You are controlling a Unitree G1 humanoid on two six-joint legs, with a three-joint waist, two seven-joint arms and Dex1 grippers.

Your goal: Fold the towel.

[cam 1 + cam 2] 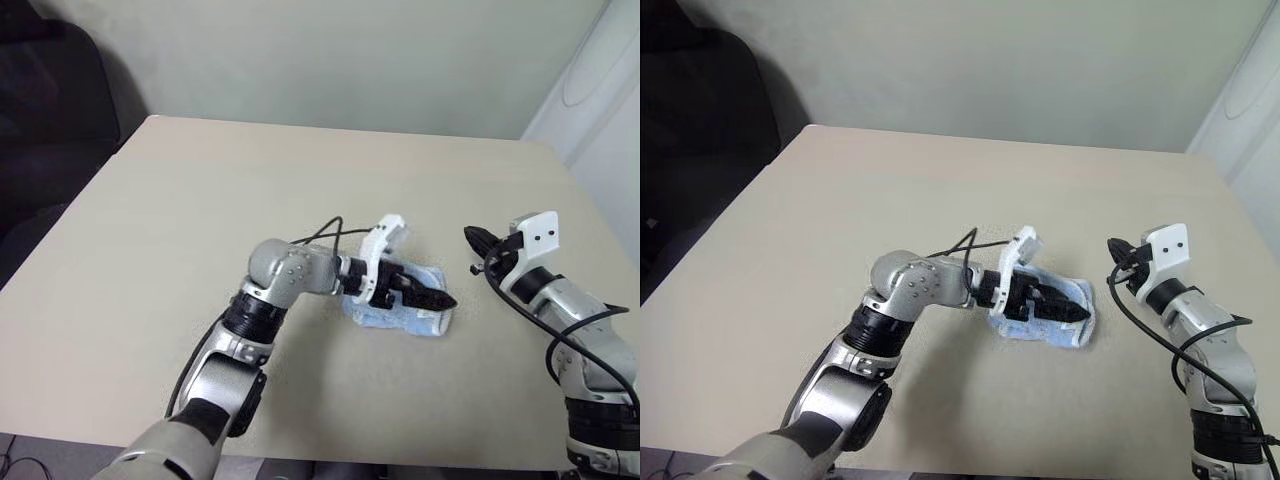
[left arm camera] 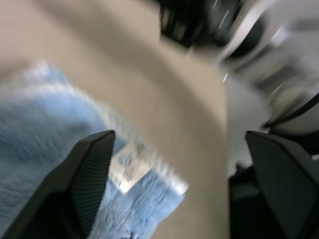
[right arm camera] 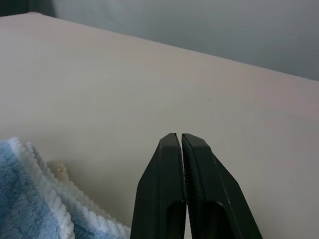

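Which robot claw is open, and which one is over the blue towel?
The left gripper. Its fingers stand wide apart over the towel. The right gripper is pinched shut, off to the towel's side.

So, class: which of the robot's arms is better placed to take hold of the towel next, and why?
Left. Its gripper hovers right over the towel, fingers spread wide. The right gripper is shut and off to the side over the bare table.

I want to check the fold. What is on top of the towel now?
The left pincer hangs open over the towel, holding nothing. The towel lies bunched on the table. The part of the towel under the pincer is hidden.
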